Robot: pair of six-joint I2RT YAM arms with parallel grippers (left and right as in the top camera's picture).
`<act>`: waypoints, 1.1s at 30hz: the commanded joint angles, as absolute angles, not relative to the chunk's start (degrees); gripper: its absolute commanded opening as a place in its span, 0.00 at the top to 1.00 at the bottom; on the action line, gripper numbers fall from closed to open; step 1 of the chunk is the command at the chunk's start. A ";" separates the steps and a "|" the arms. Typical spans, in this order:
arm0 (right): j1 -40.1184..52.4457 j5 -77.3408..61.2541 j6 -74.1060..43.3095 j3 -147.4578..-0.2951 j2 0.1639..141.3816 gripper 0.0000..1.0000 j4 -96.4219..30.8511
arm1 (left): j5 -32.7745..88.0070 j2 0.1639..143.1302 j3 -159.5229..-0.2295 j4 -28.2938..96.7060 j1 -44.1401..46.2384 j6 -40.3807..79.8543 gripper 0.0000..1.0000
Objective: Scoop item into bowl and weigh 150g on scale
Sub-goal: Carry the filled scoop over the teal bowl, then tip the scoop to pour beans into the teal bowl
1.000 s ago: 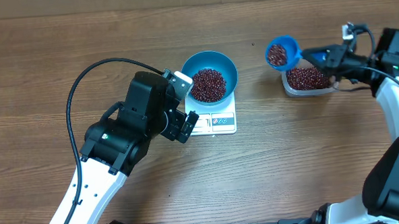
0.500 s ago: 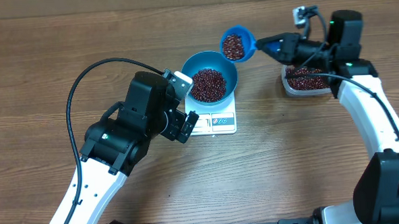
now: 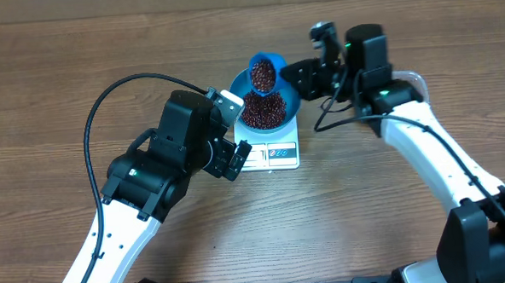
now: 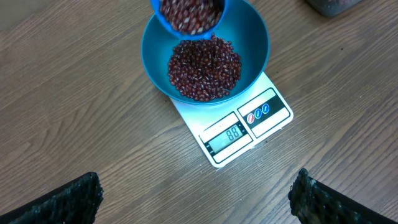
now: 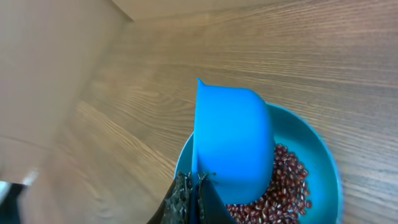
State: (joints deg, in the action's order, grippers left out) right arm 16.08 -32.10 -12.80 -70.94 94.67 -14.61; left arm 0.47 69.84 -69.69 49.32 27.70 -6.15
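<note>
Over the round blue bowl [image 4: 252, 50] of small glossy beans [image 4: 205, 68] on the flat white scale [image 4: 261, 113], the right gripper [image 5: 191, 196] pinches a smooth scoop [image 5: 233, 143], and the left gripper [image 4: 198, 196] beside the bowl is wide open and empty.

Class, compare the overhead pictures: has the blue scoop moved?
Yes. The scoop has travelled left toward the fixed scale and now hangs tilted over the bowl.

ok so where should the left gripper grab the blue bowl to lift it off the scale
Probably by the rim of the bowl on the display side, from above, one finger inside, one outside: the wall is thin, and the scoop hangs over the far edge.
</note>
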 commanded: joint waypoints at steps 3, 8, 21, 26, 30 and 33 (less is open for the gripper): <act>22.00 -17.30 -5.67 -72.51 92.73 0.96 -14.98 | 1.10 70.13 -70.96 49.12 27.38 -6.83 0.00; 26.28 -7.25 -1.83 -72.51 92.62 0.96 -16.23 | 1.10 70.13 -70.98 49.12 27.38 -6.83 0.00; 33.74 12.95 5.52 -72.51 92.58 0.96 -16.60 | 1.10 70.13 -70.98 49.12 27.38 -6.83 0.01; 34.57 16.03 8.05 -72.51 92.58 0.96 -16.45 | 1.10 70.13 -70.98 49.12 27.38 -6.83 0.00; 34.57 16.10 9.67 -72.51 92.58 0.96 -16.29 | 1.10 70.13 -70.98 49.12 27.38 -6.83 0.00; 34.57 16.05 11.03 -72.51 92.58 0.96 -15.88 | 1.10 70.13 -70.98 49.12 27.38 -6.83 0.00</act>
State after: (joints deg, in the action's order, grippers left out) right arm 34.22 14.41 8.78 -70.94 94.67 -16.69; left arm 0.47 69.84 -69.69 49.32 27.70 -6.15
